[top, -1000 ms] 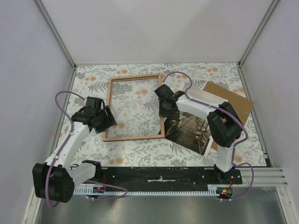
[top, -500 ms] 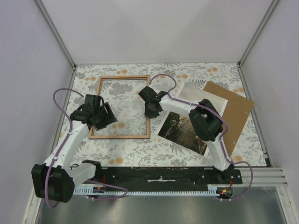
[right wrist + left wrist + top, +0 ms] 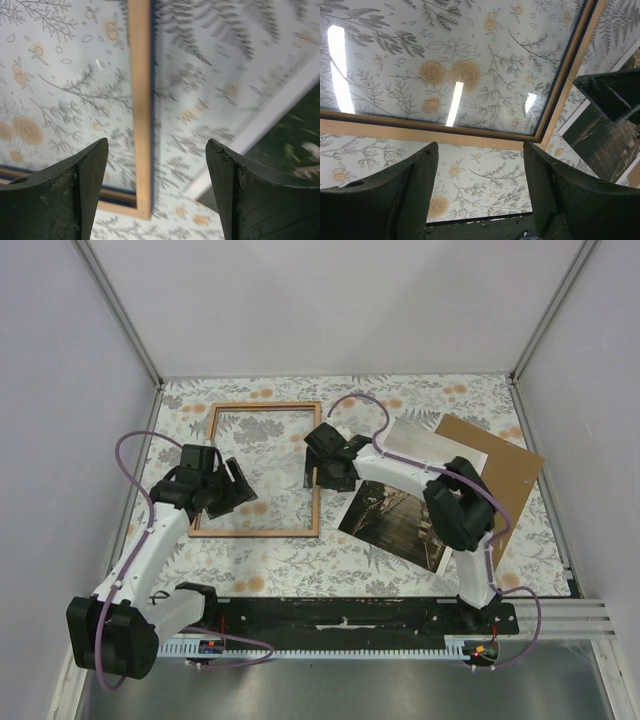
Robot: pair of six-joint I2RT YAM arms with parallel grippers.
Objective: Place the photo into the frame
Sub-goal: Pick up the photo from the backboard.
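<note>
The frame (image 3: pixel 265 405), light wood rim up, lies flat on the floral cloth left of centre. Its glass mirrors ceiling lights in the left wrist view, where the near rail (image 3: pixel 420 132) runs just beyond my fingers. The photo (image 3: pixel 395 525), a dark pier print with a white border, lies to the frame's right, partly under the right arm. My right gripper (image 3: pixel 319 478) hovers open over the frame's right rail (image 3: pixel 140 100), holding nothing. My left gripper (image 3: pixel 236 490) stands open near the frame's lower left part, with only cloth between its fingers (image 3: pixel 415 180).
A flat brown backing board (image 3: pixel 505 475) lies at the right, partly under the photo. The photo's corner (image 3: pixel 605 145) shows at the right of the left wrist view. Grey walls close in the table on three sides.
The frame slid left with the right gripper shut on its right rail. That gripper has now opened and let go. The left gripper widened slightly.
</note>
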